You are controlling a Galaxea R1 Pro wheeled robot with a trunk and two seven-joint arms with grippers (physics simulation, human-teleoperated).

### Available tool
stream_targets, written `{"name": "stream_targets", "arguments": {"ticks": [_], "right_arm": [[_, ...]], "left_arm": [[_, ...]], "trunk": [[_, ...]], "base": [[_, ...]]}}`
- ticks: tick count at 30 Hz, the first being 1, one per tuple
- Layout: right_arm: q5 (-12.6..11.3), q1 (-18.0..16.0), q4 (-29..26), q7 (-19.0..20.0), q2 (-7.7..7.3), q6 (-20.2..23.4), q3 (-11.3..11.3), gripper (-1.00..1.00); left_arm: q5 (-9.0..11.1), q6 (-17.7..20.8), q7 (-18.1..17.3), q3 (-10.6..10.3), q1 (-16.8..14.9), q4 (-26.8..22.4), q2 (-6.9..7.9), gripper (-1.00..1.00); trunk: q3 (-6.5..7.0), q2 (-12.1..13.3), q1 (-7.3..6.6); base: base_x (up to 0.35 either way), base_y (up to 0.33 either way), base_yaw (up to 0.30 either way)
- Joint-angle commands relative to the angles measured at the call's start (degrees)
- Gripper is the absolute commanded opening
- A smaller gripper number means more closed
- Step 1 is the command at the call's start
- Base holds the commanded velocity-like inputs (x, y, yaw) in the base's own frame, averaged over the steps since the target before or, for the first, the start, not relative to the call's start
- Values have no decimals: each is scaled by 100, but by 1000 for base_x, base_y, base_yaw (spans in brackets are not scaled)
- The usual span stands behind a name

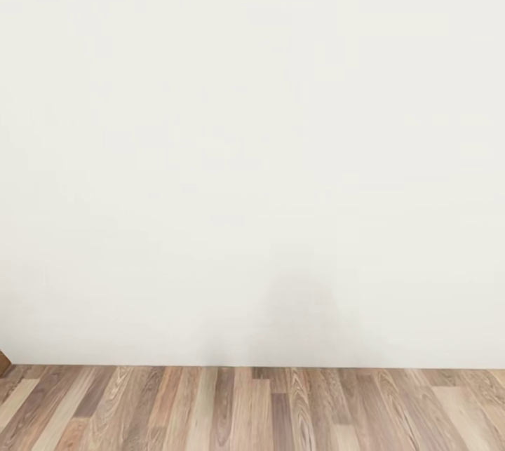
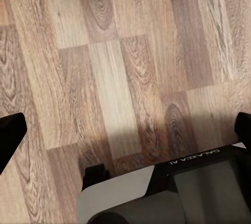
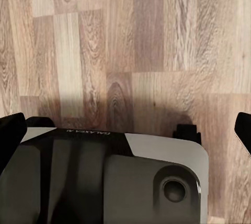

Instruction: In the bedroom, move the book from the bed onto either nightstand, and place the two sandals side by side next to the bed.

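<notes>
Wall [image 1: 252, 142], plain white and close ahead, meets the brown wood-plank floor [image 1: 252, 409] along the near edge of the head view. No book, bed, nightstand or sandal is in sight, so which arm lies nearer them cannot be judged; the base likely has to turn first. Left hand [image 2: 125, 130] and right hand [image 3: 125, 130] hang over bare planks beside the grey robot base [image 3: 104, 182], fingers spread wide, holding nothing.
</notes>
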Motion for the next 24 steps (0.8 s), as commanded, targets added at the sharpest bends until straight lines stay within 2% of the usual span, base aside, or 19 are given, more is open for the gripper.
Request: {"name": "stream_targets", "arguments": {"ticks": [1, 15, 18, 24], "right_arm": [[3, -9, 16, 20, -3, -2, -43, 100], [5, -9, 19, 20, 0, -2, -36, 100], [11, -9, 19, 20, 5, -2, -29, 100], [12, -9, 20, 17, 5, -6, -26, 100]], "left_arm": [[-56, -18, -11, 49, -4, 4, 0, 100], [-61, -18, -11, 49, -3, 4, 0, 100], [-60, -18, -11, 49, -2, 4, 0, 100], [-59, -18, -11, 49, -2, 4, 0, 100]], "trunk": [[-8, -6, 4], [-8, -6, 4], [-8, -6, 4], [-8, -6, 4]], "base": [[331, 0, 0], [322, 0, 0], [121, 0, -79], [19, 0, -243]]}}
